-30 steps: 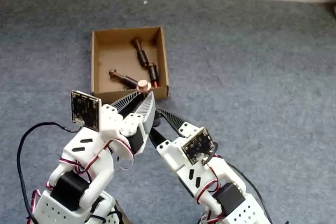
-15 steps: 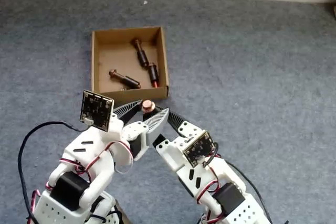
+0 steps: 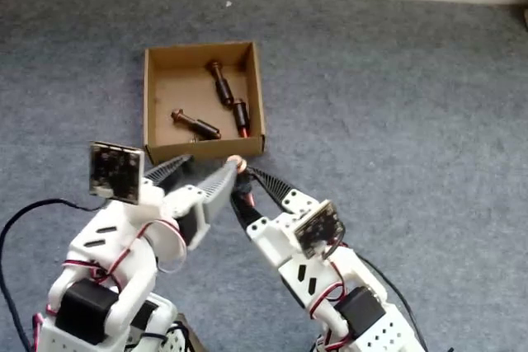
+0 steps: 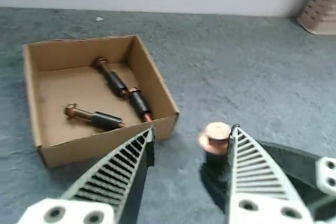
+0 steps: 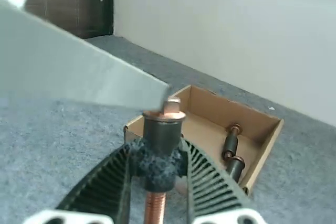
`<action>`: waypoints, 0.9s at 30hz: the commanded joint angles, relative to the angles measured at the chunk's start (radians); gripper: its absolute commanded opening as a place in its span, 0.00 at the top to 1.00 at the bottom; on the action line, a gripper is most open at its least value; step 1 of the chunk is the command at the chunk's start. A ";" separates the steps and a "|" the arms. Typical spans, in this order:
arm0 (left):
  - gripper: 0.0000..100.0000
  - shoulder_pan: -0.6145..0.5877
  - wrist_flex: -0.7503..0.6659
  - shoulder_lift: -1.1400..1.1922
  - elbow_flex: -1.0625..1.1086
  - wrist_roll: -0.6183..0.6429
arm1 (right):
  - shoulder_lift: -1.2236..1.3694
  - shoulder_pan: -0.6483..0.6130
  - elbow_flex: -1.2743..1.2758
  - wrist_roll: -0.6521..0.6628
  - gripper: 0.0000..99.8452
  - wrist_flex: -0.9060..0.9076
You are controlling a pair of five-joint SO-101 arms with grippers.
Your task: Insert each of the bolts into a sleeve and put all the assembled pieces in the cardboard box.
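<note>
Hiding bolt (image 5: pixel 156 206) midsection: sleeve (image 5: pixel 161 128) (right claw (image 5: pixel 156 156))

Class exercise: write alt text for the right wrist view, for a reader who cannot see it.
The right end effector grips a dark sleeve upright, with a copper bolt through it, head up and shank out below. The left arm's pale finger crosses close by the bolt head; behind stands the open cardboard box holding assembled pieces.

Shells: white printed-plastic arm bodies (image 3: pixel 115 241)
Motors: black boxy servos (image 3: pixel 82 307)
Wiring: thin red and white wires (image 3: pixel 318 293); thick black cable (image 3: pixel 49 201)
Boards: dark square camera boards (image 3: pixel 114 172)
Pincers: left pincer (image 3: pixel 213 160) with white ribs, right pincer (image 3: pixel 242 184) with black ribs
</note>
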 commanded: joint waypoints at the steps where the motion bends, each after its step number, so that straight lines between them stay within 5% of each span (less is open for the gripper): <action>1: 0.76 -0.134 0.009 -0.002 -0.030 0.000 | -0.016 0.062 0.107 -0.080 1.00 -0.005; 6: 0.80 -0.211 0.005 -0.002 0.082 0.000 | -0.016 0.087 0.108 -0.087 1.00 0.024; 11: 0.99 -0.260 0.005 -0.002 0.214 -0.005 | -0.016 0.093 0.110 -0.087 1.00 0.050; 16: 0.99 -0.312 -0.003 -0.002 0.332 -0.008 | -0.016 0.147 0.107 -0.089 1.00 0.051; 27: 0.99 -0.326 -0.465 -0.002 0.676 -0.009 | -0.012 0.189 -0.015 -0.138 1.00 0.171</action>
